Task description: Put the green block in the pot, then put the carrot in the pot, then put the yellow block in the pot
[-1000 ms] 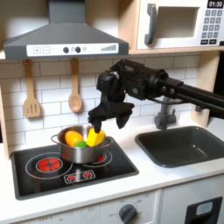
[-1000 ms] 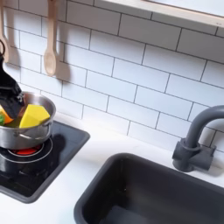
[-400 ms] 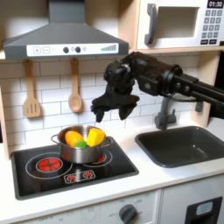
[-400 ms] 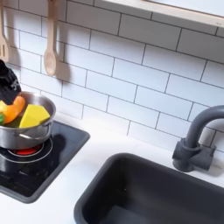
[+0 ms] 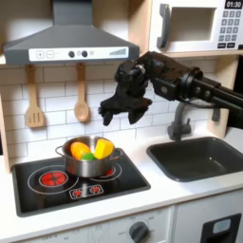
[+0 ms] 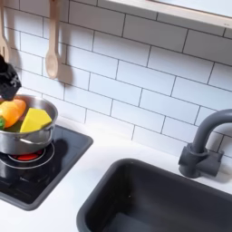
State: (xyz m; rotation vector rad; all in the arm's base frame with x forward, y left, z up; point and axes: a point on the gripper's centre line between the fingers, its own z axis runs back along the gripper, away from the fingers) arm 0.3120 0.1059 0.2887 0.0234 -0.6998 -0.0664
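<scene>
On the toy stove (image 5: 81,177), in the first exterior view, sits the pot (image 5: 84,162), its steel wall shining over the red burner ring. Inside it I can see the carrot (image 5: 79,149) toward the first exterior view's left, the yellow block (image 5: 102,148) toward the right, and a sliver of the green block (image 5: 86,156) low between them. Above and a bit to the right of the pot hangs the gripper (image 5: 121,111), well clear of the rim, with the black arm (image 5: 185,84) running off toward the first exterior view's right. Its fingers point down and look spread apart with nothing between them. A wooden spatula and a wooden spoon hang on the tiled wall under the hood (image 5: 68,43), the sink (image 5: 202,158) lies to the right with its faucet (image 5: 177,122) behind, and a microwave (image 5: 195,27) sits up top.

Over at the second exterior view's left edge the pot (image 6: 27,139) is cut off by the frame, standing on the stove (image 6: 50,163). The carrot (image 6: 13,111) leans at the far left inside it, and the yellow block (image 6: 35,120) lies tilted beside it, touching the rim. A dark bit of the gripper (image 6: 6,78) shows just above the carrot; from here I cannot tell how the jaws stand. A wooden spoon (image 6: 53,43) hangs on the tiles, and the faucet (image 6: 201,145) rises behind the sink (image 6: 154,198).
</scene>
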